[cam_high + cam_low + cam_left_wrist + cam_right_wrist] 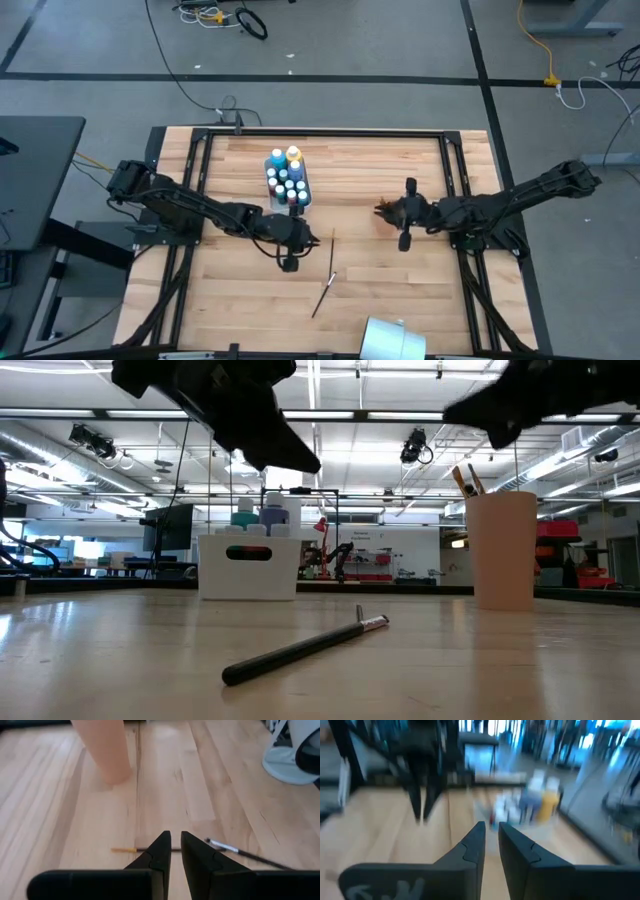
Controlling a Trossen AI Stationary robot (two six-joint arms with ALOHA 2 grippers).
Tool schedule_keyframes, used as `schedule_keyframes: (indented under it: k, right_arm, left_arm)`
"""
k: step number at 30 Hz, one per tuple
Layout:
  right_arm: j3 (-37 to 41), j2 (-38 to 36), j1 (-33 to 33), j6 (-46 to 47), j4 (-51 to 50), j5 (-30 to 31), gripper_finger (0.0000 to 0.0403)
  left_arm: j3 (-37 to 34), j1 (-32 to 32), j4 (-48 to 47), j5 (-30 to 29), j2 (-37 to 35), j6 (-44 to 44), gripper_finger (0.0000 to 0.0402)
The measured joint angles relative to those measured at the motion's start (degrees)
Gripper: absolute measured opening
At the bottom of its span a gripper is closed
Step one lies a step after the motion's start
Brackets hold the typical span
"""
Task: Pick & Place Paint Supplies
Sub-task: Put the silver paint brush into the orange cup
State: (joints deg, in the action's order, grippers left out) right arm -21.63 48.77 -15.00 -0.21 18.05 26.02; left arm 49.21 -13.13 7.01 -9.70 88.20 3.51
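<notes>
While the paint bottles (287, 180) sit packed in their white caddy (248, 568) towards the far edge of the table (400, 290), it's the brushes on the bare wood that draw the eye. From above, two thin brushes (327, 272) lie nearer than the caddy and a touch to its right: a tan-tipped one close to the left gripper, and a darker one slanting on towards the near edge. The bottles show blue, white and yellow, with a hint of red; no labels or writing can be read on them. The left gripper (290, 262) hovers just beside the brushes, nearer than the caddy, and its wrist camera shows the fingers (155, 857) pinched to a narrow slit, holding nothing, with the tan-tipped brush (131, 850) crossing just beyond the tips. The right gripper (406, 214) hangs well to the right of the caddy, its fingers (470, 847) equally close together and empty. Down at table height, the dark brush (300, 648) shows its metal ferrule, and a tan cup (506, 550) holding more brushes stands right of the caddy; overhead, that cup hides beneath the right arm.
</notes>
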Motion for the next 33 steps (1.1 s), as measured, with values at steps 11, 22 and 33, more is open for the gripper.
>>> schedule_keyframes:
  k: [11,22,33]
  right_arm:
    - [0.0,2.51,0.0,-4.83,23.51,-10.9,0.0059]
    - [0.0,8.15,0.07,-5.6,31.75,-13.4,0.0059]
    - [0.02,9.09,-0.13,-2.72,33.89,-13.57,0.0059]
  left_arm:
    - [0.02,-3.82,4.6,1.67,0.0,-1.6,0.005]
    - [0.07,-10.67,11.08,0.23,0.0,8.4,0.005]
    - [0.09,-15.15,12.3,-5.9,0.38,15.82,0.009]
